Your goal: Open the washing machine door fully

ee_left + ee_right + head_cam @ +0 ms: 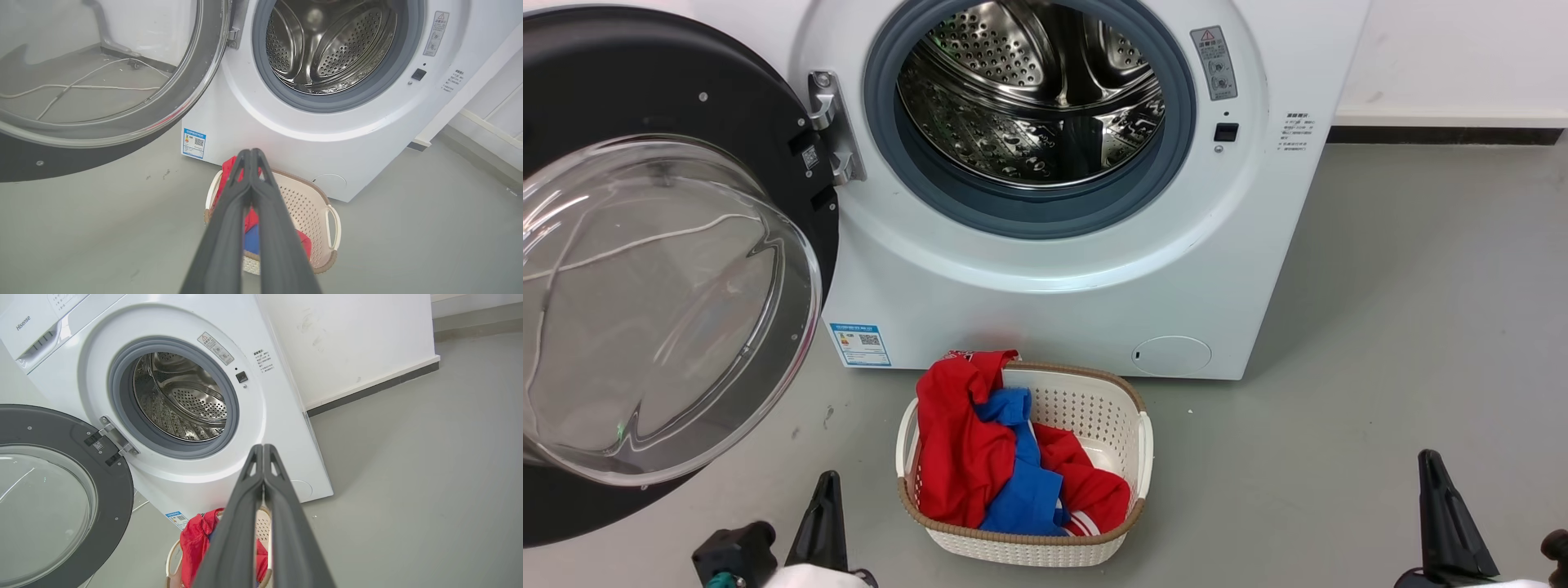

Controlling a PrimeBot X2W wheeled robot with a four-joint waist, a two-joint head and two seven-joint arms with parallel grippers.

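Washing machine door point(670, 269): swung wide open on its hinge point(832, 122), ahead and to the left of the left gripper's fingertips and clear of them; further left of the right gripper's fingers.
Left gripper point(247, 155): fingers pressed together with nothing between them, high above the floor point(1380, 367), touching nothing.
Right gripper point(263, 449): fingers closed against each other, empty, well apart from the door.
Drum point(1029, 90): uncovered, beyond both sets of fingertips, bare steel inside.
Basket point(1086, 372): on the floor against the machine front point(1054, 302), ahead of and between the two grippers.
Basket contents: a red garment point(956, 441) draped over the left rim and a blue garment point(1029, 490) lying on it.
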